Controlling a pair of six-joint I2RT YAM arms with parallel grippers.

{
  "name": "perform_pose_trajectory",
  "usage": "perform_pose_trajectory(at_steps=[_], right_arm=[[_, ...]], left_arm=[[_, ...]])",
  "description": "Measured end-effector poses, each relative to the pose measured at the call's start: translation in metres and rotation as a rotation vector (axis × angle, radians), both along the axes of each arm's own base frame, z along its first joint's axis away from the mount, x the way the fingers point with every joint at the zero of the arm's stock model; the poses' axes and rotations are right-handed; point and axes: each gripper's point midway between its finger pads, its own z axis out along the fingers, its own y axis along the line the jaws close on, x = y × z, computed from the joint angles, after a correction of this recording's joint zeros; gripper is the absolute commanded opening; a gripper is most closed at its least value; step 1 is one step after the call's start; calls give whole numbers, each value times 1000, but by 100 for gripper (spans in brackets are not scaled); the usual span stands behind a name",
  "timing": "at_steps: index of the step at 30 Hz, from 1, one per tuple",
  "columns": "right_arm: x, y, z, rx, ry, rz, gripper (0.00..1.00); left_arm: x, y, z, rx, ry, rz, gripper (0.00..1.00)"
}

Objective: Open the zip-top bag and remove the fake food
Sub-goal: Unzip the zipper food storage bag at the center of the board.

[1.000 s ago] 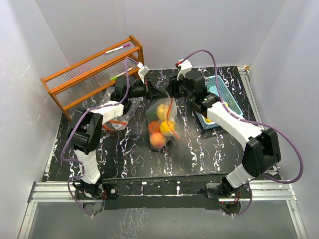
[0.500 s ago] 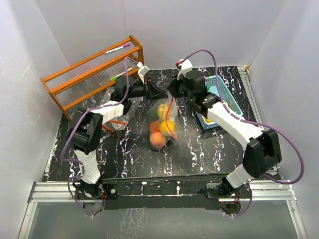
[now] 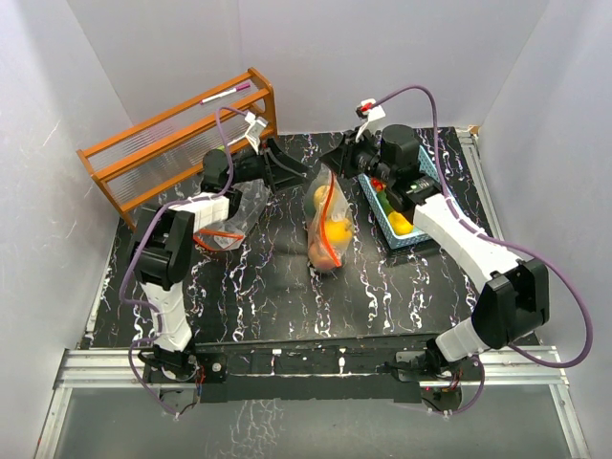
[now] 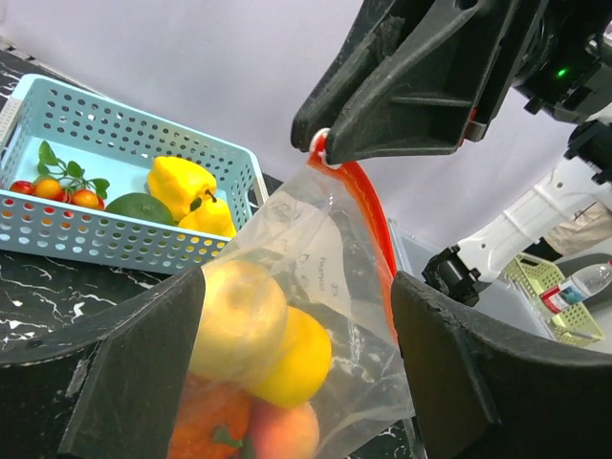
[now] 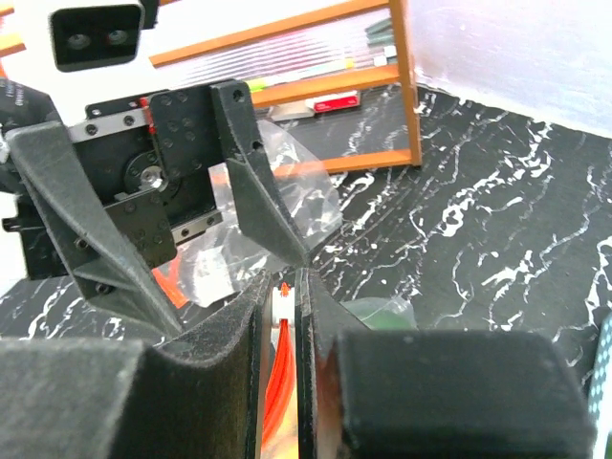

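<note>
Top external view: the right gripper pinches the top edge of the clear bag. The bag stands tall at the middle of the worktop with the fake food inside. The left gripper gapes just beside it, holding nothing.

Left wrist view: its spread fingers flank the bag, and a blue basket sits behind.

Right wrist view: the jaws are squeezed together on the red zip strip.

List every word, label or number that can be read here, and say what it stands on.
No text here can be read.
Faint grey print on the zip-top bag, left wrist view: too blurred to read.
Red label on the bottle in the background: too small to read.
</note>
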Motion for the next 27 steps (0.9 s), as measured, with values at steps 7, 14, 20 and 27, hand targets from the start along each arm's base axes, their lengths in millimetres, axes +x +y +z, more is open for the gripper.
perform_pose_trajectory(at_steps=[7,14,20,27], right_arm=[[-6,20,36,76,-30,119,7],[-23,37,60,182,-66,253,8],[-28,38,44,190,-33,272,8],[-46,37,24,247,17,299,7]], left_arm=[[10,20,10,-15,-22,41,87],[10,29,31,-18,-84,112,86],[12,28,37,-57,-74,110,80],[2,31,31,-85,-32,113,80]])
